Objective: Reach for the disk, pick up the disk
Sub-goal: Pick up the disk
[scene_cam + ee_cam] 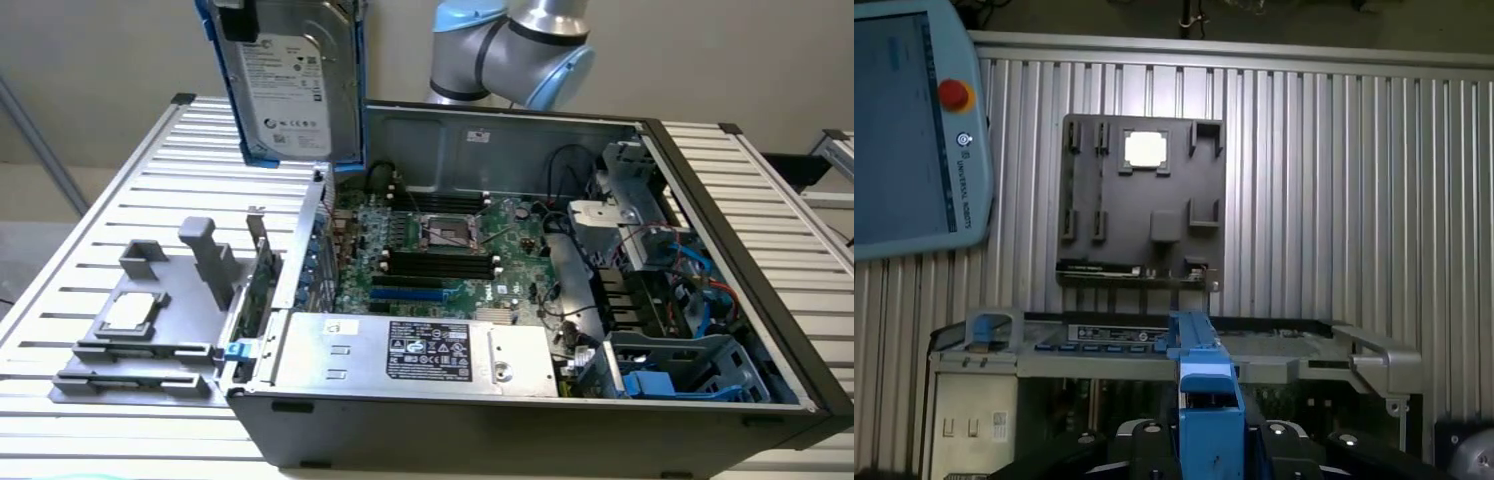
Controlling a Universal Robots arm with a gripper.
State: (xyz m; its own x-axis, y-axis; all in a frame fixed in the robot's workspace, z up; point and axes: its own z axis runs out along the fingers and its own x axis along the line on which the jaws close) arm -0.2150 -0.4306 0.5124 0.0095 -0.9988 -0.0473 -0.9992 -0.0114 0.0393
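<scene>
Start at the gripper (1206,440): in the wrist view it sits at the bottom centre of the frame, and you can see its fingers clamped on the blue rail of the disk (291,80), which runs edge-on up the middle of the picture. So the pincer is narrow and holding the drive.

In the exterior view you find the disk at the upper left of the frame, hanging on edge with its white printed label facing the camera and blue rails down both sides. It is well clear of the open computer case (694,160) and of the slatted metal table (107,210), touching neither. Judge from that: the reach is done and the pick-up looks complete, with the drive lifted and carried in the air. Nothing of the task appears left, as far as these views show.

The arm (514,50) shows at the top centre of the exterior view, its grey and pale blue joints behind the back wall of the case.

Further out, a dark grey fixture tray (1144,205) lies on the table, carrying a small square processor chip (1145,149). A teach pendant (914,130) with a red stop button fills the upper left of the wrist view.
</scene>
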